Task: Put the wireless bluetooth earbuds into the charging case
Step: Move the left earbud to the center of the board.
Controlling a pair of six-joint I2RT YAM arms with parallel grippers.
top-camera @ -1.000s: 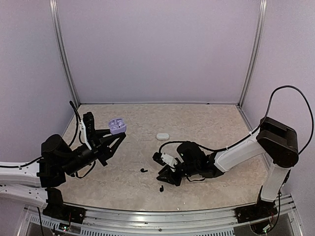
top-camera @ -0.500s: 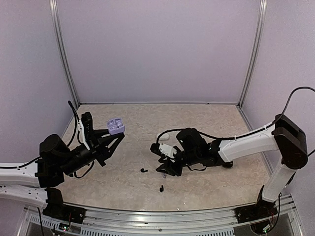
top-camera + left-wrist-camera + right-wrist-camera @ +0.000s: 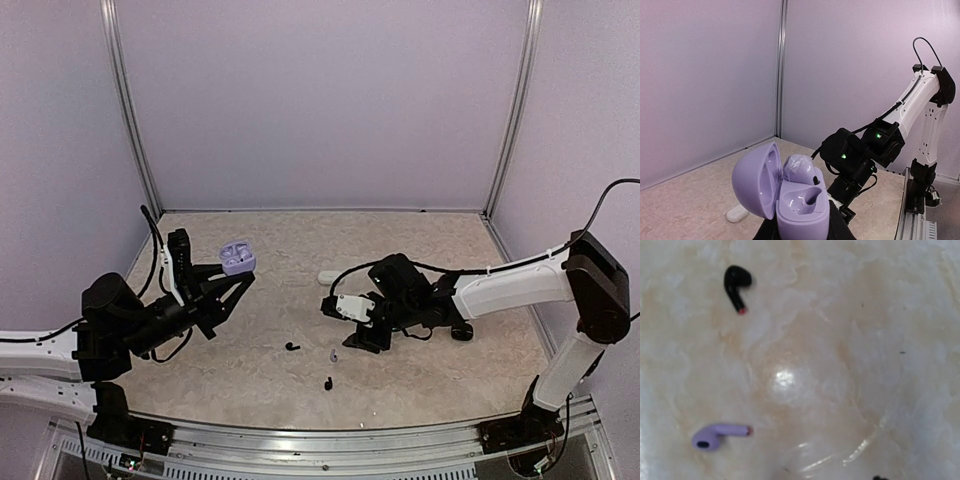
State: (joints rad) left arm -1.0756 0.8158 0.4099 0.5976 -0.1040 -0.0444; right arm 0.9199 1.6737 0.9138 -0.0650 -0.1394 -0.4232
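Beige marbled tabletop, glossy; lilac walls; left tool grips lavender case.

**Q:** Site classification?

**A:** Robotics lab test cell. Indicators: plain pale panels on aluminium posts enclosing a stone-pattern bench; left arm and right arm, cabled, bolted to a metal rail at its near edge.
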